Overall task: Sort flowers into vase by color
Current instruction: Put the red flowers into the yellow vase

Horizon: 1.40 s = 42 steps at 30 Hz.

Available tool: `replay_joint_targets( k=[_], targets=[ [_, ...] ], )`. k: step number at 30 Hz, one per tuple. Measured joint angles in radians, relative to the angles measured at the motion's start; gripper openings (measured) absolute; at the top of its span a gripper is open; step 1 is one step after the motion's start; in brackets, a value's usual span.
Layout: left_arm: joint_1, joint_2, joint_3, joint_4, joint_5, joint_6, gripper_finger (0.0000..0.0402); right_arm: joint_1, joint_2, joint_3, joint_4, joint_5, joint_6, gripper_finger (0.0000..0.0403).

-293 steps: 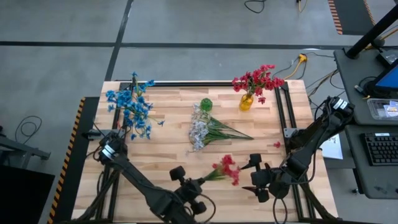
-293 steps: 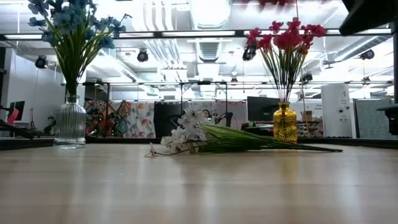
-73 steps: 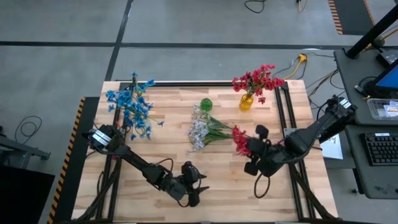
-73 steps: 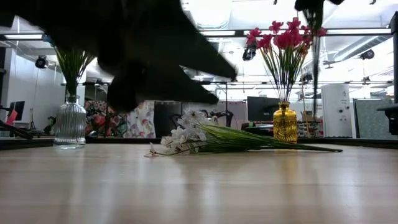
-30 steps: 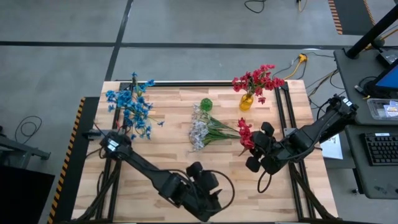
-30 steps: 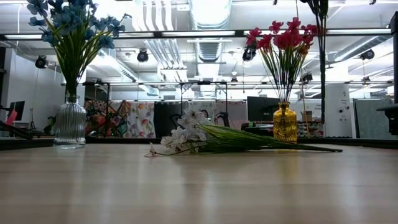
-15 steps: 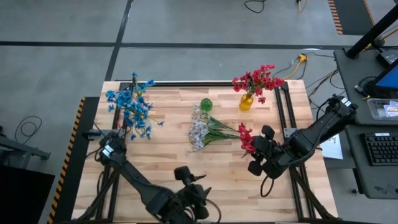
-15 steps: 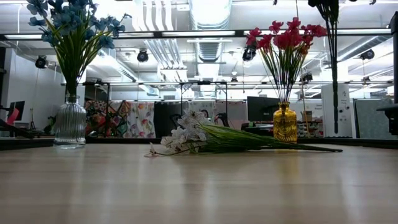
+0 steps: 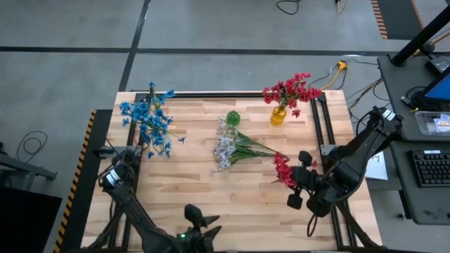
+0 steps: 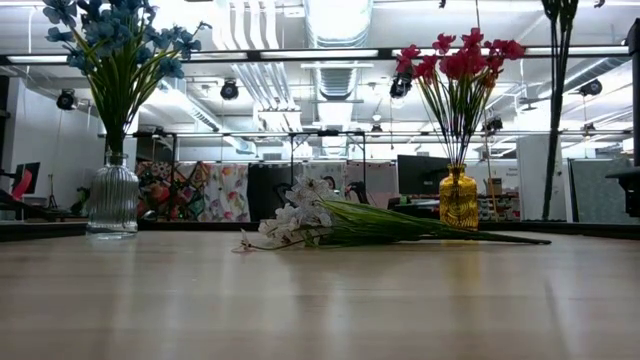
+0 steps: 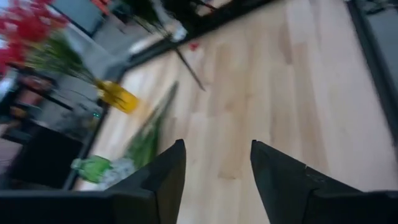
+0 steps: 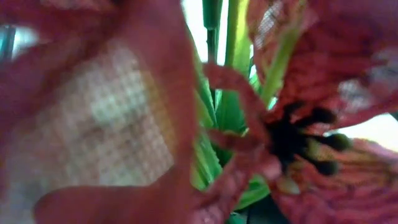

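High view, left to right. Wooden counter (image 9: 190,176) fills the middle of the frame

Upper left of the counter: blue flowers (image 9: 146,119) standing in a clear ribbed glass vase (image 10: 112,198); in the low view this vase sits at far left with the blue blossoms at the top left corner

Lower left to bottom centre: left arm runs from the counter's left edge down to the bottom edge; left gripper (image 9: 193,216) sits at bottom centre, over the near edge of the counter. Left wrist view shows its two dark fingers (image 11: 165,176) apart with bare wood between them, nothing held: jaws released

Centre: white flowers (image 9: 225,149) lying flat on the counter, blossoms toward lower left, green stems fanning toward the right. Just above them a small green vase (image 9: 233,117), upright. In the low view the white bunch lies centre frame

Upper right of centre: yellow vase (image 9: 278,115) holding red flowers (image 9: 290,90); in the low view it stands right of centre, red blossoms above it

Right of centre: right gripper (image 9: 301,184) over the right part of the counter, jaws clenched on a red flower spray (image 9: 283,169), whose blossoms show just left of the gripper, overlapping the stem ends of the white bunch. Right wrist view is filled with red petals and green stem. In the low view its stem (image 10: 555,110) hangs at the right, off the counter
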Motion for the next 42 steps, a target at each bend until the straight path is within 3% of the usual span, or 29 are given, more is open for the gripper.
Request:
replay_joint_targets(
  k=[4,8,18,24,34,39,42],
  targets=[
    [-0.035,-0.017,-0.076,0.023,-0.066,-0.057,0.0139,0.001,0.000,-0.019,0.023,0.000,0.000,0.0023],
    [-0.056,-0.056,-0.147,0.107,-0.042,-0.040,0.0104,0.001,0.000,-0.018,0.028,0.002,-0.001,0.0023],
    [-0.041,-0.117,-0.303,0.556,0.187,0.350,0.0005,0.001,-0.001,-0.006,0.028,0.002,-0.016,0.0023],
    [0.010,-0.182,-0.489,0.793,0.302,0.471,0.0004,0.001,-0.001,-0.007,0.028,0.014,-0.028,0.0023],
    [0.039,-0.507,-0.953,1.258,0.335,0.492,0.0000,0.001,-0.002,-0.053,0.034,0.147,-0.029,0.0023],
    [0.033,-0.658,-1.033,1.258,0.340,0.417,0.0000,-0.004,-0.006,-0.060,0.024,0.225,-0.008,0.0023],
    [0.033,-0.732,-1.048,1.171,0.340,0.411,0.0000,-0.028,-0.019,-0.049,0.016,0.256,-0.004,0.0023]
  ],
)
